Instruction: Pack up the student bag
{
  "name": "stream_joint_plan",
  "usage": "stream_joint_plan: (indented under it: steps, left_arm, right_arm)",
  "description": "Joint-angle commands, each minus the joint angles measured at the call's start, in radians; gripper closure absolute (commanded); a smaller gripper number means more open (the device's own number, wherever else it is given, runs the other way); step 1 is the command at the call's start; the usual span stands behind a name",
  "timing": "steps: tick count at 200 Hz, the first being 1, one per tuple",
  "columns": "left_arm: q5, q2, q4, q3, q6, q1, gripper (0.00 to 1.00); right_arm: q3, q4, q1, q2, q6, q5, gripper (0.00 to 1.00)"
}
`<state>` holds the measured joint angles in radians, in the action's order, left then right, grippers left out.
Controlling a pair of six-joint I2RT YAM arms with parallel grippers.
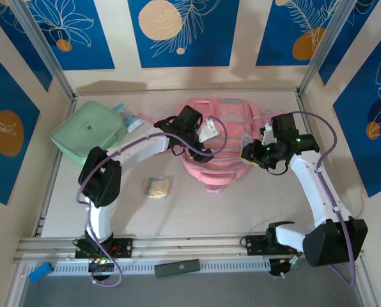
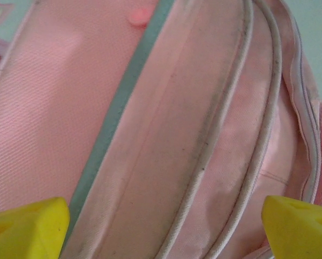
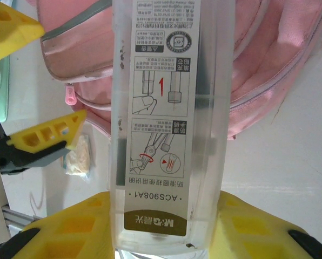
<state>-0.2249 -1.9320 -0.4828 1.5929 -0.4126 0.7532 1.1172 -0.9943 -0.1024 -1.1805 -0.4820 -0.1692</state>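
The student bag (image 1: 225,150) lies in the middle of the table, a large pink backpack with grey-blue trim. My left gripper (image 1: 200,134) hovers over its left side. In the left wrist view the yellow fingertips (image 2: 26,226) stand wide apart, with nothing between them but the bag's pink fabric and piping (image 2: 204,156). My right gripper (image 1: 249,153) is at the bag's right edge, shut on a clear plastic box (image 3: 166,124) with a printed label. The box points toward the bag (image 3: 269,59). The left gripper's yellow fingers (image 3: 47,137) show to the left of it.
A mint green case (image 1: 88,131) sits at the back left, with a blue and white packet (image 1: 128,117) beside it. A small clear packet of something pale (image 1: 157,186) lies on the table left of the bag. Walls with metal posts close in the table's back and sides.
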Motion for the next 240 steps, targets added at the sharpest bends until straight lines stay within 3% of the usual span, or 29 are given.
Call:
stream_joint_plan:
  steps: [1, 21, 49, 127, 156, 191, 240]
  left_arm:
    - [0.049, -0.045, -0.019, 0.045, -0.079, 0.03, 0.08]
    - [0.122, -0.071, 0.001, 0.082, -0.095, 0.03, 0.08]
    - [0.129, -0.081, 0.013, 0.118, -0.113, 0.023, 0.11]
    - [0.132, -0.144, -0.059, 0.23, -0.125, 0.005, 0.42]
    - [0.051, -0.138, -0.076, 0.195, -0.154, 0.017, 0.41]
    - [0.145, -0.124, 0.034, 0.092, -0.216, 0.048, 0.41]
    - [0.202, -0.161, 0.017, 0.168, -0.233, 0.044, 0.43]
  right_arm:
    - [0.018, -0.024, 0.007, -0.008, 0.026, -0.023, 0.86]
    - [0.015, -0.018, 0.006, -0.01, 0.026, -0.021, 0.86]
    - [0.021, -0.027, 0.003, -0.02, 0.033, -0.011, 0.86]
    - [0.03, -0.05, 0.002, -0.03, 0.054, -0.006, 0.87]
    - [0.038, -0.052, 0.001, -0.033, 0.056, -0.019, 0.87]
    - [0.044, -0.046, 0.007, -0.037, 0.054, -0.036, 0.87]
    - [0.041, -0.038, 0.007, -0.045, 0.05, -0.049, 0.87]
